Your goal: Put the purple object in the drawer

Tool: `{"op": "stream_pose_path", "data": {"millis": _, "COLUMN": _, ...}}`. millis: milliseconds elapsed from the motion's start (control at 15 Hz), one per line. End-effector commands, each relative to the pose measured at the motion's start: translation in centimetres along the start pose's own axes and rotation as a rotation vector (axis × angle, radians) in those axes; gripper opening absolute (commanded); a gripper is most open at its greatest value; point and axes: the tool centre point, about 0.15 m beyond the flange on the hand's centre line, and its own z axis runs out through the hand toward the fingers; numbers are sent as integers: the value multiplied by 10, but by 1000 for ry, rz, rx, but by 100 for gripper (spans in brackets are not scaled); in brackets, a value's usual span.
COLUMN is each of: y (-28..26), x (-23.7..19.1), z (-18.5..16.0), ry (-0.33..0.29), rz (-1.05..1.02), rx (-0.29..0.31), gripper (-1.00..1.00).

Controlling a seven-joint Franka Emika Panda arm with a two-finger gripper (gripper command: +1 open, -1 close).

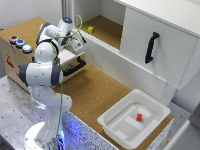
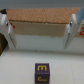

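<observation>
The purple object (image 2: 41, 73) is a small purple cube with a yellow letter on its face. It lies on a pale flat surface in the wrist view, below and apart from my gripper (image 2: 39, 45). The jaws stand wide open and empty. In the exterior view my gripper (image 1: 76, 45) hangs over the drawer (image 1: 69, 63), which is pulled out of the cork-topped wooden box (image 1: 25, 30) with its black curved handle (image 1: 76, 67) in front. The cube is hidden behind the arm in the exterior view.
Coloured buttons (image 1: 20, 43) sit on the box top. A yellow cube (image 1: 90, 29) lies on the cork shelf behind. A large white panel with a black handle (image 1: 151, 47) stands at the exterior view's right. A white bin (image 1: 112, 120) holds a red object (image 1: 139, 117).
</observation>
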Motion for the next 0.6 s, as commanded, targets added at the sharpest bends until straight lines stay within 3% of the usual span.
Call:
{"op": "stream_pose_path", "data": {"millis": 0, "y": 7, "x": 7, "z": -44, "ry": 63, "rz": 121, "rx": -3, "gripper": 100}}
{"op": "stream_pose_path", "data": {"millis": 533, "y": 44, "x": 24, "z": -63, "ry": 103, "rz": 504, "rx": -215, "gripper": 100}}
